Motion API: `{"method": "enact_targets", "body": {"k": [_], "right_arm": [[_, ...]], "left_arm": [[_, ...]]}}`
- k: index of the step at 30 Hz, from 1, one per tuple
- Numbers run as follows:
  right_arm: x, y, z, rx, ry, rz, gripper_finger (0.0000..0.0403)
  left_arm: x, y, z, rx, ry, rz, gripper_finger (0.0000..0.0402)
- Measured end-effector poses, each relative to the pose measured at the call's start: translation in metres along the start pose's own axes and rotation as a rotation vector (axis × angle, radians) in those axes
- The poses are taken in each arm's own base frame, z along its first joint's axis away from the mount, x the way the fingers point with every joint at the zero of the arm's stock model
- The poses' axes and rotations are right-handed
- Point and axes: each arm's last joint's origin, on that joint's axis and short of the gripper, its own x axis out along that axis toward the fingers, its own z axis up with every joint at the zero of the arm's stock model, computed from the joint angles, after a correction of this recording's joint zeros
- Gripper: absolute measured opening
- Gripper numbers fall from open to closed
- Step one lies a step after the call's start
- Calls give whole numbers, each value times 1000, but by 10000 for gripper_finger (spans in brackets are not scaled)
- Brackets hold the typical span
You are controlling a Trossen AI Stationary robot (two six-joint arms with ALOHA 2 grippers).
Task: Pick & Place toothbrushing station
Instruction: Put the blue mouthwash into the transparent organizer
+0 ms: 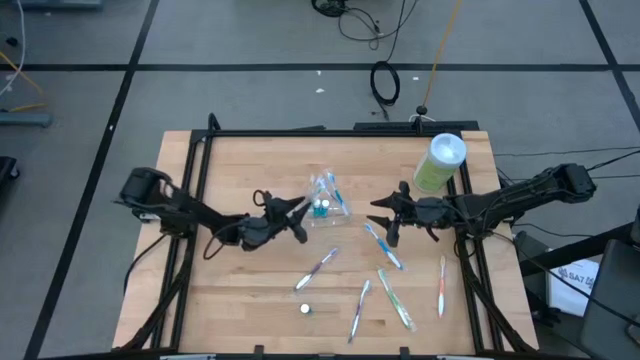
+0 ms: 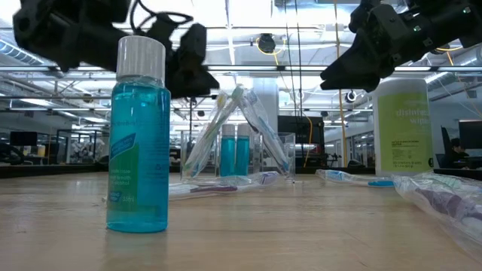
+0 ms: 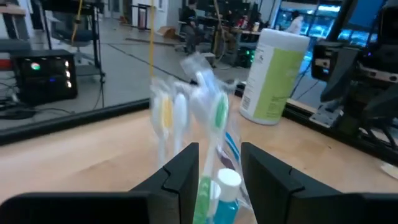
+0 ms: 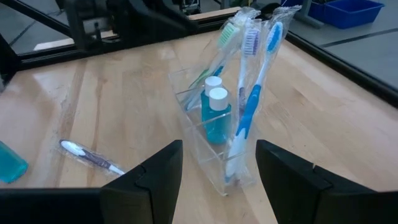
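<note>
A small clear plastic cup (image 1: 326, 205) stands at the table's middle. In it two small teal bottles (image 4: 216, 115) stand upright, and wrapped toothbrushes (image 4: 252, 74) stick up and lean together. My left gripper (image 1: 300, 215) is level and open at the cup's left side; the wrapped brushes (image 3: 211, 102) show through the gap between its fingers (image 3: 219, 171). My right gripper (image 1: 384, 220) hangs open a little to the cup's right, with the cup (image 4: 214, 155) in front of its fingers (image 4: 219, 177). Several more wrapped toothbrushes (image 1: 383, 246) lie flat toward the near right. My left gripper is open, with its fingertips (image 3: 186, 165) right at the wrapped toothbrushes standing in the cup. I cannot tell whether a finger touches the wrap.
A tall light-green canister (image 1: 440, 162) with a white lid stands at the far right. One small teal bottle with a white cap (image 2: 138, 135) stands alone near the front edge (image 1: 306, 309). Bare wood lies on the table's left half.
</note>
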Motion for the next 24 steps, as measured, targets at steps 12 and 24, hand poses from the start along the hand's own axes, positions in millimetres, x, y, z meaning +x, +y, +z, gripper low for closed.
{"method": "enact_targets", "body": {"k": [12,24], "right_arm": [[-3,7,-2,3,3,34,196],[-3,7,-2,2,0,37,196]], "left_arm": [[-63,-27,53,118,66,-747,124],[-94,-49,28,159,184,-1049,124]]}}
